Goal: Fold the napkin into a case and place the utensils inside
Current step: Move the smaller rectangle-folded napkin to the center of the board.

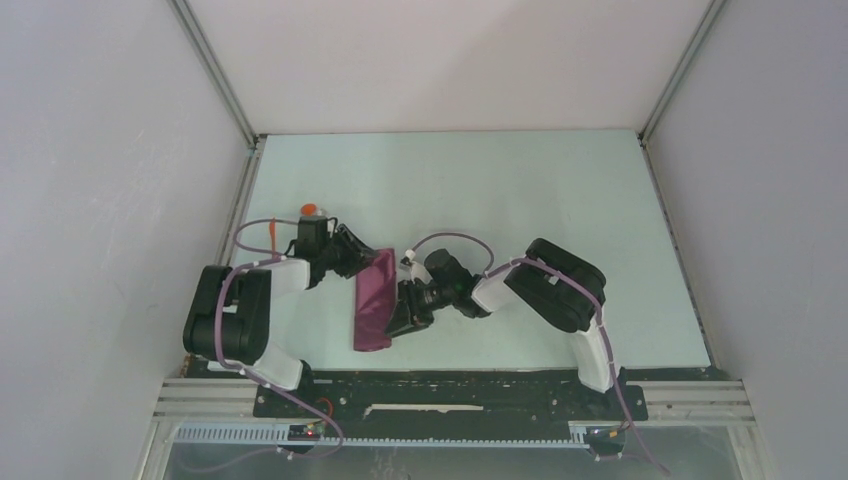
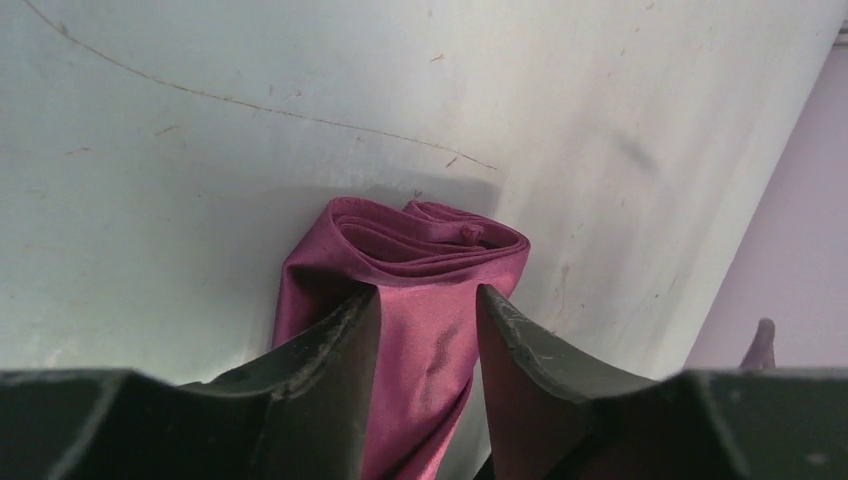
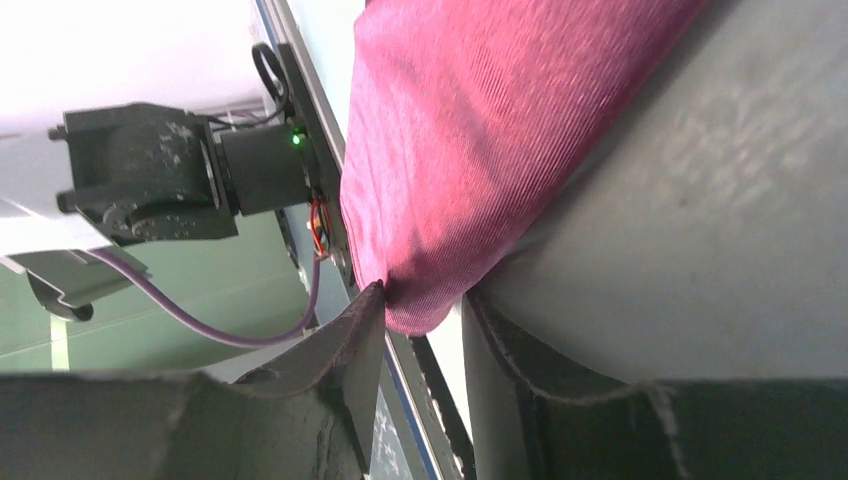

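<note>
The maroon napkin (image 1: 372, 305) lies on the table as a long narrow folded strip, running from near to far. My left gripper (image 1: 362, 262) is at its far end. In the left wrist view the napkin (image 2: 400, 250) passes between the jaws of the left gripper (image 2: 428, 300), bunched narrower there, with rolled folds beyond the tips. My right gripper (image 1: 398, 318) is at the strip's right side; the right gripper (image 3: 422, 300) has a corner of the napkin (image 3: 480, 130) between its part-open tips. An orange utensil (image 1: 310, 209) with a round end shows behind the left arm, mostly hidden.
The pale table (image 1: 520, 200) is enclosed by white walls on three sides. A black rail (image 1: 450, 390) with the arm bases runs along the near edge. The left arm's purple cable (image 1: 255, 228) loops near the left wall.
</note>
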Controlling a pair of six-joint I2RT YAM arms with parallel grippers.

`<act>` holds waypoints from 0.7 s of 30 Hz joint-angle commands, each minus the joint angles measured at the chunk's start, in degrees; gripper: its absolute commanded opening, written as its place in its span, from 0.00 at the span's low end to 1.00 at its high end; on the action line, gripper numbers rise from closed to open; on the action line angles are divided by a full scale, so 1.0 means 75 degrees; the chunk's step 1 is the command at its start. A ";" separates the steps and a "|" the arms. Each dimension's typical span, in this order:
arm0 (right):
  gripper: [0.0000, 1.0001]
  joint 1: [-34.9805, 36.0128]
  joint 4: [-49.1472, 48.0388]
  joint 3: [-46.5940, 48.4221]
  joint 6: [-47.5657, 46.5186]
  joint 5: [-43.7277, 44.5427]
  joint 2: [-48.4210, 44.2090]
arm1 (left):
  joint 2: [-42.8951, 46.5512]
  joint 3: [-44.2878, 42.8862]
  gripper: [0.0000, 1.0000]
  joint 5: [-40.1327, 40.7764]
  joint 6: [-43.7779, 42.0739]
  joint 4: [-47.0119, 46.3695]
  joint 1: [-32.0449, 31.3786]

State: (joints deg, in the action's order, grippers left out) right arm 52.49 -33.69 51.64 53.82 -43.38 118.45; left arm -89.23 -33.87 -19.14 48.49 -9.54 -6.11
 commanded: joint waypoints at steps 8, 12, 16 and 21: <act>0.42 0.0110 -0.0066 0.1150 0.0348 0.0248 0.0675 | 0.2280 -0.1081 0.74 0.0720 -0.0747 0.2220 0.0033; 0.48 -0.0011 0.0388 0.1315 0.0158 0.0193 0.0520 | 0.2477 -0.1756 0.86 0.1331 -0.1264 0.3427 0.0287; 0.61 -0.0279 0.3233 0.1221 -0.1519 0.1119 -0.0819 | 0.1782 -0.2728 0.86 0.2132 -0.1721 0.4529 0.0979; 0.65 -0.0548 0.5394 0.0793 -0.3229 0.2273 -0.2332 | -0.0428 -0.4986 0.79 0.4597 -0.2964 0.6194 0.1108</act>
State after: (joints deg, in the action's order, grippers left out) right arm 50.46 -9.56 59.55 42.48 -34.15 110.13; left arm -82.54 -60.84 -0.82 35.20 24.56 1.69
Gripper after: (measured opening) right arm 0.641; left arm 0.824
